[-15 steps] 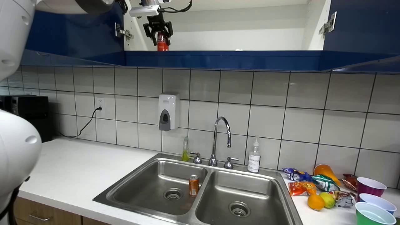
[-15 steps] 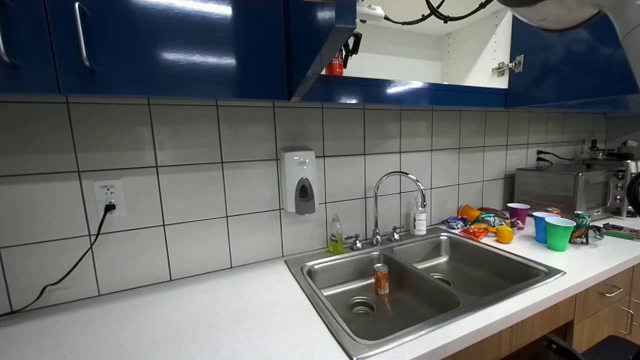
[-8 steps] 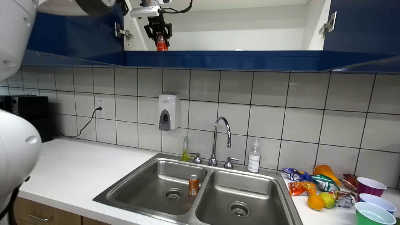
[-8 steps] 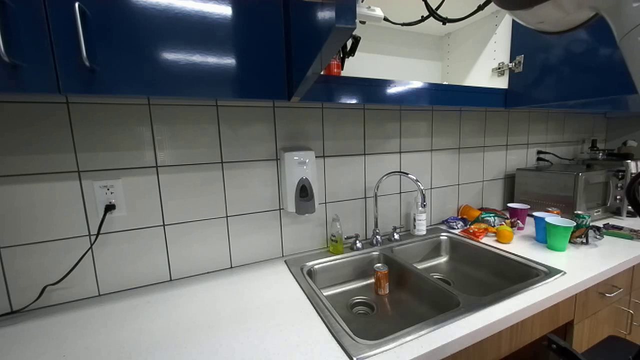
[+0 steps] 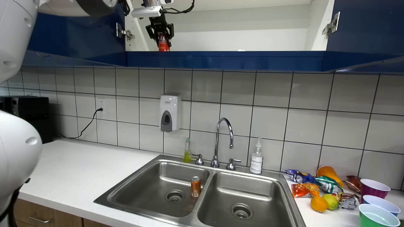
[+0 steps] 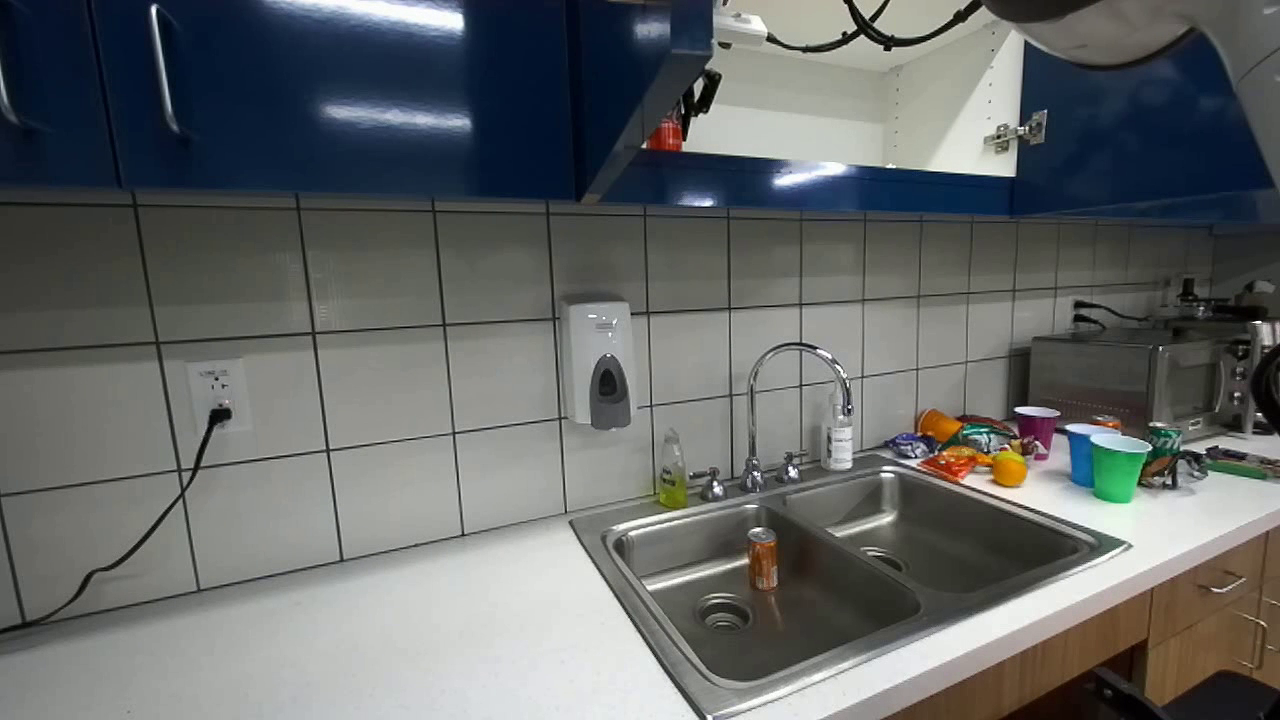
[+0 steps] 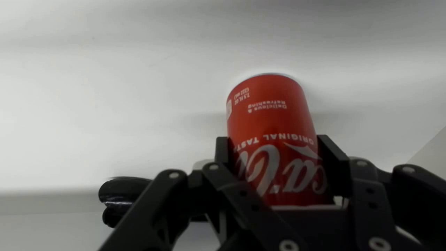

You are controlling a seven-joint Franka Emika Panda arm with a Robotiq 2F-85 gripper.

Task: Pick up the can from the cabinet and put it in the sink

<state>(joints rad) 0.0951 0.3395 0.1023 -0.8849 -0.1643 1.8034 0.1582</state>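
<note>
Nearest me the white arm (image 5: 19, 148) bulges in from the side, cut off by the edges. Past it, the steel sink (image 5: 142, 192) is set in a pale counter (image 5: 69, 170), an orange can (image 5: 195, 187) upright in one basin. Farther off and high up, the forearm (image 5: 60, 6) reaches across, its wrist (image 5: 146, 11) sliced by the top edge, and the gripper (image 5: 163, 43) points down at a slant into the open cabinet (image 5: 227, 59). Its fingers (image 7: 222, 151) press both sides of the red can (image 7: 270, 118), gripping it upright near one end of the cabinet. From out here the blue front edge covers the red can's base; the wrist view shows its rim near the white interior, but I can't tell whether they touch. The top is hard to make out up between the fingers. In an exterior view an open blue door (image 6: 640, 110) blocks most of the gripper and part of the red can. In the wrist view, beside the gripper, is a glossy black shape (image 7: 123, 195) I can't name.
</note>
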